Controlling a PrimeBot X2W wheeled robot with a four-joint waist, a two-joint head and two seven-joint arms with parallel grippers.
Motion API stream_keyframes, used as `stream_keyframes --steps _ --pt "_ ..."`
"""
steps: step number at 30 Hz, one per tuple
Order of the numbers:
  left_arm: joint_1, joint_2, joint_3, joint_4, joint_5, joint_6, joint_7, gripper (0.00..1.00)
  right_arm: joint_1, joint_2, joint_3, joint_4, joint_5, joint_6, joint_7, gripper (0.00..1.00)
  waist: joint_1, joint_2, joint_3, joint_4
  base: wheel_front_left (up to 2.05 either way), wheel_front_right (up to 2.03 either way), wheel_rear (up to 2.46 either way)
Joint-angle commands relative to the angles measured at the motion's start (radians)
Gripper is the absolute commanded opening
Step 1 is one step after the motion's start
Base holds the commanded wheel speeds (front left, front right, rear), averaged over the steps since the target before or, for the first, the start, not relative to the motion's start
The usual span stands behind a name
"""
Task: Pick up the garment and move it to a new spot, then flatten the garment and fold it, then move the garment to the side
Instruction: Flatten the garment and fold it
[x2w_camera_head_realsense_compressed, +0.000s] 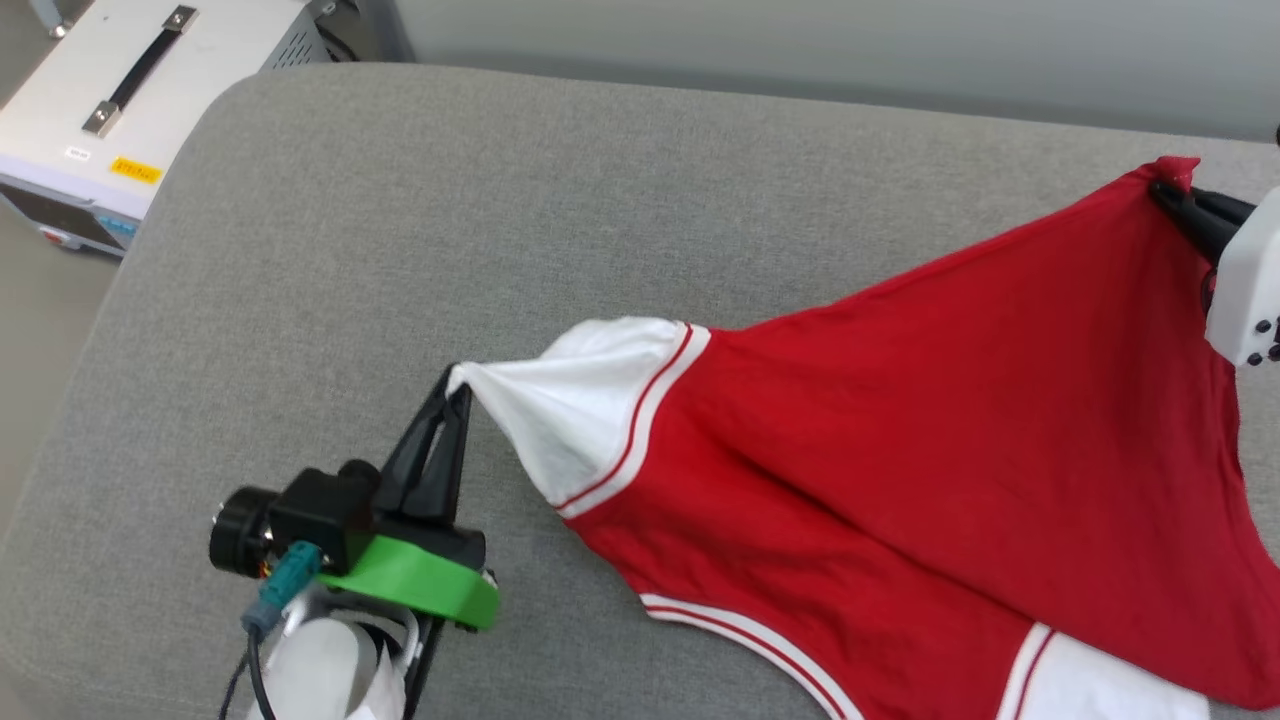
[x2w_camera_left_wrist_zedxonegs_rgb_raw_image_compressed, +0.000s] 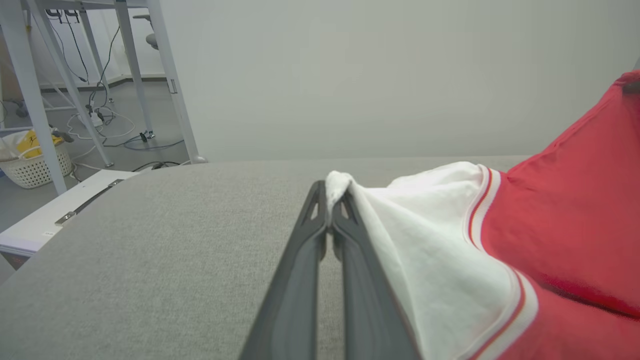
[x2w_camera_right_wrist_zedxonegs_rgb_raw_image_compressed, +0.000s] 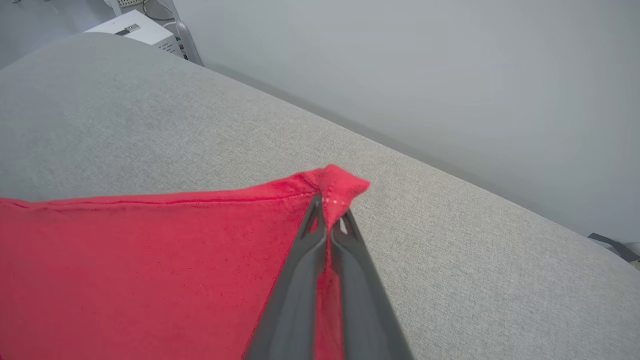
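Note:
The garment (x2w_camera_head_realsense_compressed: 920, 420), a red T-shirt with white striped-trim sleeves, is stretched over the right half of a grey padded surface (x2w_camera_head_realsense_compressed: 400, 250), plain red side up. My left gripper (x2w_camera_head_realsense_compressed: 458, 385) is shut on the tip of a white sleeve (x2w_camera_left_wrist_zedxonegs_rgb_raw_image_compressed: 425, 240), pulling it into a point. At the far right my right gripper (x2w_camera_head_realsense_compressed: 1165, 192) is shut on a red hem corner (x2w_camera_right_wrist_zedxonegs_rgb_raw_image_compressed: 340, 185), lifted off the surface. Both grips show close up, with the left gripper (x2w_camera_left_wrist_zedxonegs_rgb_raw_image_compressed: 330, 200) pinching white cloth and the right gripper (x2w_camera_right_wrist_zedxonegs_rgb_raw_image_compressed: 330, 210) pinching red cloth.
A white equipment box (x2w_camera_head_realsense_compressed: 110, 110) with a black handle stands off the surface's far left corner. A pale wall (x2w_camera_right_wrist_zedxonegs_rgb_raw_image_compressed: 450, 75) runs behind the surface. Metal table legs (x2w_camera_left_wrist_zedxonegs_rgb_raw_image_compressed: 170, 75), cables and a white basket (x2w_camera_left_wrist_zedxonegs_rgb_raw_image_compressed: 35, 165) are on the floor beyond.

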Motion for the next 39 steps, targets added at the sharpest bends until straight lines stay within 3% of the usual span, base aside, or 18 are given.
stream_keyframes --steps 1,12,19,27,34,39 --pt "-0.045 0.014 0.011 -0.019 0.002 -0.001 -0.003 0.0 0.017 -0.007 -0.013 -0.017 0.005 -0.001 -0.029 0.0 0.0 0.0 -0.056 -0.038 0.0 0.0 0.0" --pt "-0.358 0.108 -0.008 -0.116 -0.041 -0.003 0.085 0.0 0.042 0.004 -0.158 -0.176 -0.052 -0.001 -0.136 0.0 0.0 0.0 -0.079 -0.089 0.0 0.0 0.0" --pt "-0.601 0.193 -0.082 -0.145 -0.075 -0.003 0.15 0.0 0.018 0.039 -0.267 -0.291 -0.105 -0.001 -0.109 0.0 0.0 0.0 -0.053 -0.111 0.0 0.0 0.0" --pt "-0.851 0.232 -0.148 -0.07 -0.131 -0.003 0.182 0.0 -0.049 0.077 -0.361 -0.376 -0.153 -0.001 -0.04 0.0 0.0 0.0 0.023 -0.127 0.0 0.0 0.0" --pt "-1.082 0.24 -0.193 0.063 -0.166 -0.003 0.178 0.0 -0.212 0.113 -0.384 -0.328 -0.179 -0.001 -0.003 0.0 0.0 0.0 0.161 -0.148 0.0 0.0 0.0" --pt "-1.315 0.252 -0.233 0.184 -0.175 -0.003 0.175 0.0 -0.427 0.14 -0.356 -0.222 -0.208 -0.001 0.004 0.0 0.0 0.0 0.281 -0.172 0.0 0.0 0.0"
